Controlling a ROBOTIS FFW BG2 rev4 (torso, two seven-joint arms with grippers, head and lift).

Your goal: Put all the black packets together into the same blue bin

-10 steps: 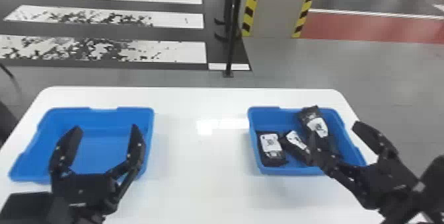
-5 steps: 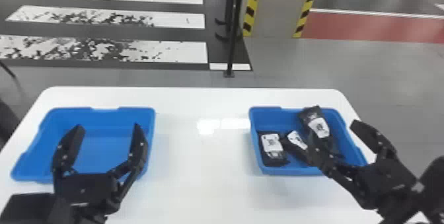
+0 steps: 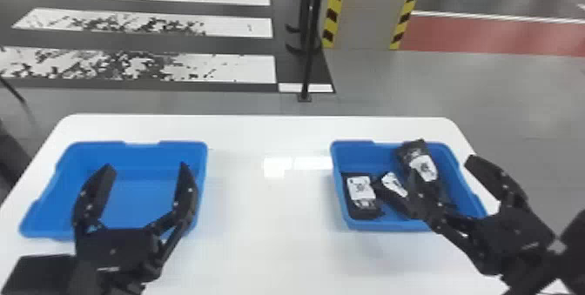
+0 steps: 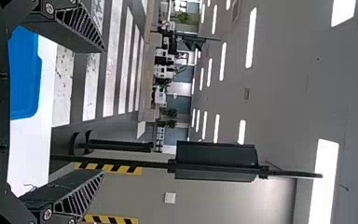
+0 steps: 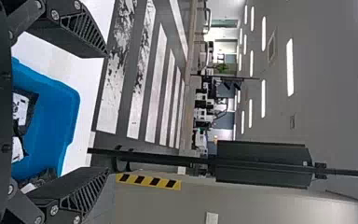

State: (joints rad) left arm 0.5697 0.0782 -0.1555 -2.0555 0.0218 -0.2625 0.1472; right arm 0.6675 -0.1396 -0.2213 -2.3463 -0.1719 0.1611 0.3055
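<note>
Blue bin [image 3: 375, 226] near the right edge of a white desk [image 3: 270, 246] holds 3 items: a left black packet [image 3: 364, 209], a middle black packet [image 3: 395, 192] and a right black packet [image 3: 415, 155]. The left packet lies by the bin's left wall with its white label up; the middle packet sits slantwise just beside it, and the right packet reaches the far rim, on the side toward the desk's far right corner. A 2nd blue bin [image 3: 143, 198] rests near the desk's left edge, well apart from the packets.

The right gripper [image 3: 444, 171] hangs at the right side of the loaded bin, its 2 fingers spread wide; 1 finger overlaps the packets in the head view, and whether it touches them cannot be told. The left gripper [image 3: 146, 169] is at the other bin, also spread wide.

Beyond the desk's far edge, a black pole [image 3: 308, 55] stands between a striped crosswalk [image 3: 174, 70] and a pillar [image 3: 368, 20] trimmed in yellow and black.
</note>
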